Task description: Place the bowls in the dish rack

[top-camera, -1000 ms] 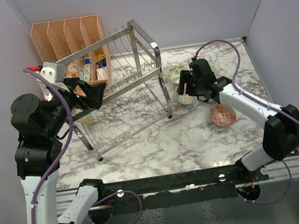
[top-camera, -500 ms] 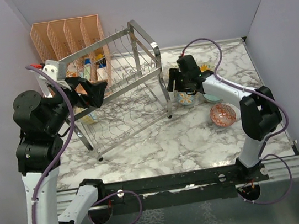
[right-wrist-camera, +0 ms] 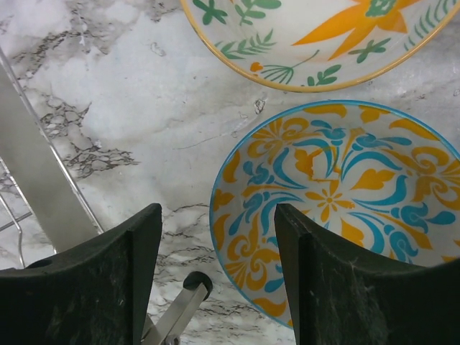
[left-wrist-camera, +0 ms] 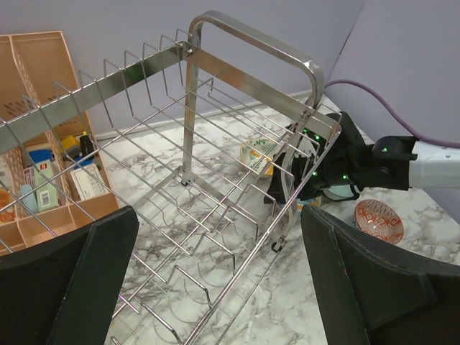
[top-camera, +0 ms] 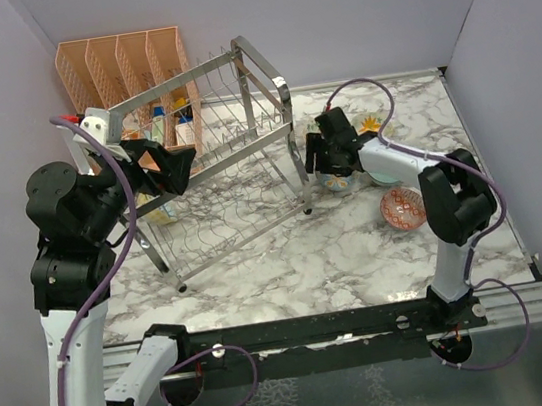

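Your right gripper [right-wrist-camera: 217, 233], jaws parted, straddles the rim of the blue-and-yellow floral ceramic bowl [right-wrist-camera: 338, 208]: pinch it, then lift.

**Chrome, glaze and matt black**

The right gripper's [right-wrist-camera: 215, 215] fingers [right-wrist-camera: 108, 287] were matt black and faintly grainy. Just ahead of them, the blue bowl [right-wrist-camera: 338, 208] was smooth, glossy glazed ceramic, and the orange bowl [right-wrist-camera: 309, 36] beyond it had the same glaze. The table [right-wrist-camera: 129, 93] beneath looked like polished marble, white veined with grey. Ahead of the left gripper [left-wrist-camera: 219, 223], the rack [left-wrist-camera: 237, 79] was bright chrome wire with mirror-like flat bars. To its left, the organizer [left-wrist-camera: 43, 65] was matt peach plastic lattice.
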`<control>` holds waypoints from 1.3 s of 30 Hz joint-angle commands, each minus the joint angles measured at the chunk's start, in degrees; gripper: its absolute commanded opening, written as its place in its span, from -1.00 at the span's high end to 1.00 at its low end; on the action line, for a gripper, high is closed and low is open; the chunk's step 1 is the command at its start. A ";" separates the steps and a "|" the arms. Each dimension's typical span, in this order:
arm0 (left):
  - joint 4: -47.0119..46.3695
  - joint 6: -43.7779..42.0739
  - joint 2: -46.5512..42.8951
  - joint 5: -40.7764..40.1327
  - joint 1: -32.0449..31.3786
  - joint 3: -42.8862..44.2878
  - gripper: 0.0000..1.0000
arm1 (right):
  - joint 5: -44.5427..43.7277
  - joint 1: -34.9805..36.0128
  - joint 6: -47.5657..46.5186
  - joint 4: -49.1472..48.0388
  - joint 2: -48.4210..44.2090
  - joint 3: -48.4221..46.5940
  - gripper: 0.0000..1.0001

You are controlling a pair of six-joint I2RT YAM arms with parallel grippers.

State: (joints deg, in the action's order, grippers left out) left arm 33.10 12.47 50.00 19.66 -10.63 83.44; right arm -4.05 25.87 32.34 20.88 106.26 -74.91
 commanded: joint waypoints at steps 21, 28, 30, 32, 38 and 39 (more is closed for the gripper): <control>0.80 -3.50 -2.79 -4.06 -2.49 -0.60 -0.99 | -9.20 2.26 -2.14 2.41 5.78 -1.93 0.12; 0.77 -3.75 -2.40 -4.37 -2.98 -0.57 -0.99 | -10.53 3.04 -3.08 3.78 3.13 -1.19 0.57; 0.78 -3.64 -2.49 -4.37 -2.99 -0.48 -0.99 | -11.78 3.02 -3.31 4.31 2.51 -0.92 0.71; 0.76 -3.60 -2.55 -4.37 -3.06 -0.49 -0.98 | -12.20 3.04 -3.77 4.39 1.96 -0.42 0.83; 0.72 -3.52 -2.44 -4.43 -3.08 -0.47 -0.99 | -10.50 3.05 -4.61 3.31 -0.74 0.99 0.98; 0.81 -3.54 -2.40 -4.45 -3.08 -0.39 -0.98 | -9.86 3.00 -4.70 3.18 -1.38 1.05 0.98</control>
State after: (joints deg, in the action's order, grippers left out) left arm 34.24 9.43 47.68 16.34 -13.52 83.00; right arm -16.88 28.45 27.29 24.14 107.00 -75.61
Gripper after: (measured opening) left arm 0.992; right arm 0.059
